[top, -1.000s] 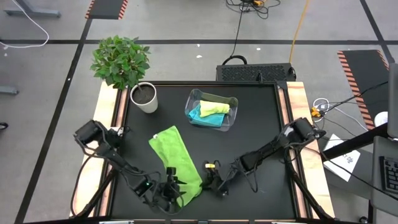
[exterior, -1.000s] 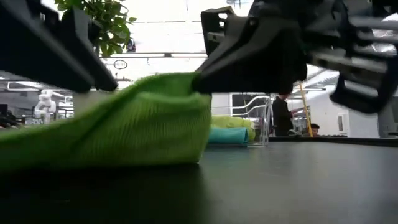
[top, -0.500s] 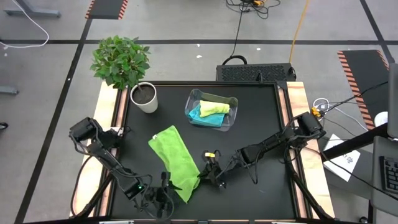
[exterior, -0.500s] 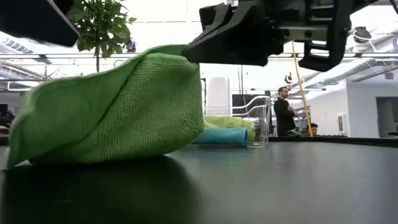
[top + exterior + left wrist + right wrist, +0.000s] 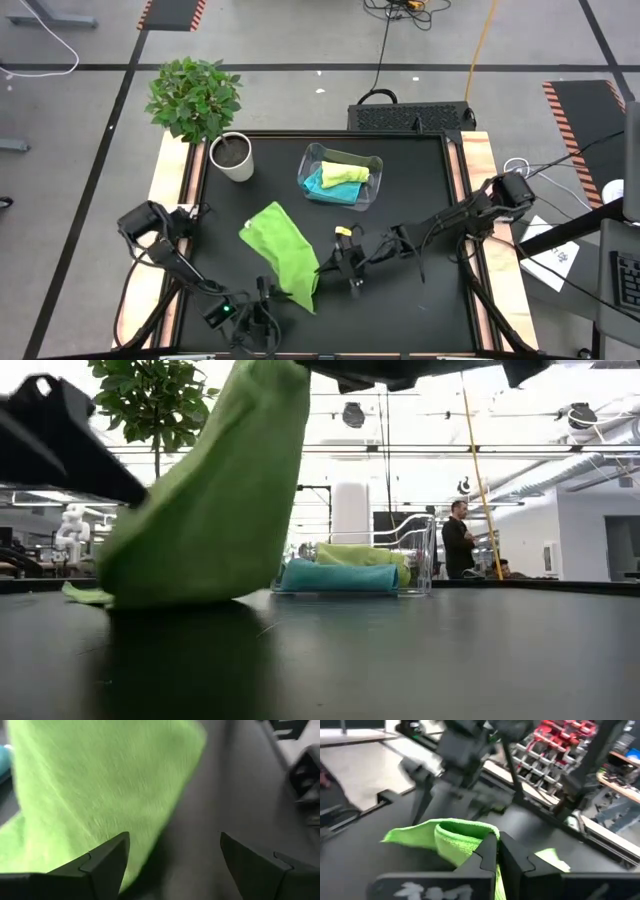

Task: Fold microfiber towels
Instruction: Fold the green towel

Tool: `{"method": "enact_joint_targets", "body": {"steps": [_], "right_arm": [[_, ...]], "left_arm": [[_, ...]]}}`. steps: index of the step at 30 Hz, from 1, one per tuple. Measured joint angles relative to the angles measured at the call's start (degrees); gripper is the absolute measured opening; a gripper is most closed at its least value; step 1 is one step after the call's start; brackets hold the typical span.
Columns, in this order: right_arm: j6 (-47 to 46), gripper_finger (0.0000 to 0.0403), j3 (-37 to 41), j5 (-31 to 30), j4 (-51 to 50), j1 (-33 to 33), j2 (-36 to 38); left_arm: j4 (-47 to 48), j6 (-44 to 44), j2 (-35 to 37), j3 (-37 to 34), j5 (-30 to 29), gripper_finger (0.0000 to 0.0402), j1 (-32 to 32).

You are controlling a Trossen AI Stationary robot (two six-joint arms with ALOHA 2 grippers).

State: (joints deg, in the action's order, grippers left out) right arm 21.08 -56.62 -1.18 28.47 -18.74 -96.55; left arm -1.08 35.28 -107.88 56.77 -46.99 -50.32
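The bright green towel (image 5: 283, 255) lies as a long folded strip in the middle of the black table, its far end (image 5: 265, 218) flat on the table. Its near end is raised; in the low view the towel (image 5: 215, 500) slopes up from the table. My right gripper (image 5: 325, 270) is shut on that raised end. My left gripper (image 5: 172, 840) stands open just near of the towel (image 5: 90, 785), close to the table's near edge (image 5: 266, 305), touching nothing. The pale yellow-green towel (image 5: 347, 172) and the turquoise towel (image 5: 322, 184) lie folded in the clear bin (image 5: 372, 190). My right gripper pinches a bunched fold at the green towel's near right edge (image 5: 470, 845) between its two fingers. The fingers come almost level from the table's right. Cloth hangs on both sides of the fingers, and the towel slopes down slack from the hold to its far end on the table.
A potted plant (image 5: 232, 157) stands at the table's far left corner. The bin sits at the far middle. Bare black tabletop (image 5: 420, 300) lies right of the towel. People stand in the room beyond the table (image 5: 458, 540).
My right gripper has risen and gone toward the far edge with the towel's near end, which has lifted off the table while the far end stayed down. My left gripper has come off the towel's near end and backed toward the table's near left.
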Motion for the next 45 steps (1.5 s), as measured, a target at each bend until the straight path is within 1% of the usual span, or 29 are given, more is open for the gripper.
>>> {"method": "enact_joint_targets", "body": {"steps": [3,6,9,12,16,18,20,24,28,32,36,40,45], "right_arm": [[-0.86,0.0000,0.00,-0.04,-1.11,0.84,1.53],[-1.77,0.0000,0.00,-0.07,-1.72,1.67,2.51],[-3.84,0.0000,0.00,-0.12,-0.02,2.78,2.75],[-3.97,0.0000,0.00,-0.29,2.05,3.56,2.75],[-3.10,0.0000,-0.78,-0.23,4.19,4.17,3.18],[-3.00,0.0000,-2.53,-0.25,4.20,4.47,3.40],[-2.92,0.0000,-4.59,-0.29,3.76,4.51,3.47],[-1.22,0.0000,-9.30,-0.34,-0.35,4.55,3.41],[-0.15,0.0000,-14.59,-0.51,-4.11,4.69,3.41],[0.39,0.0000,-20.62,-0.80,-11.07,4.92,3.41],[-0.75,0.0000,-22.50,-2.16,-10.73,5.18,3.45],[-0.85,0.0000,-22.58,-3.55,-12.01,5.18,3.43],[-1.26,0.0000,-22.60,-3.57,-14.86,5.18,3.41]], "left_arm": [[-1.92,-0.96,-1.93,-0.02,-2.29,0.0293,0.72],[-2.30,-2.86,-2.05,-0.02,-5.54,0.0274,0.91],[-4.84,-7.23,-2.05,-0.02,-9.86,0.0261,0.91],[-8.35,-12.14,-2.03,-0.02,-12.93,0.0259,1.17],[-10.21,-15.54,-2.01,0.00,-15.55,0.0263,1.57],[-10.11,-16.96,-2.03,-0.02,-17.50,0.0264,1.92],[-10.33,-17.80,-2.02,-0.02,-21.01,0.0264,2.52],[-10.57,-18.11,-2.03,0.00,-24.30,0.0264,3.61],[-11.31,-18.13,-2.03,-0.02,-29.84,0.0264,3.81],[-15.59,-23.72,-2.03,0.62,-37.71,0.0264,4.01],[-18.23,-30.53,-2.01,3.46,-42.76,0.0264,4.93],[-18.75,-35.57,-1.98,6.75,-43.12,0.0264,5.87],[-18.74,-38.63,-1.90,9.79,-43.12,0.0255,6.76]]}}
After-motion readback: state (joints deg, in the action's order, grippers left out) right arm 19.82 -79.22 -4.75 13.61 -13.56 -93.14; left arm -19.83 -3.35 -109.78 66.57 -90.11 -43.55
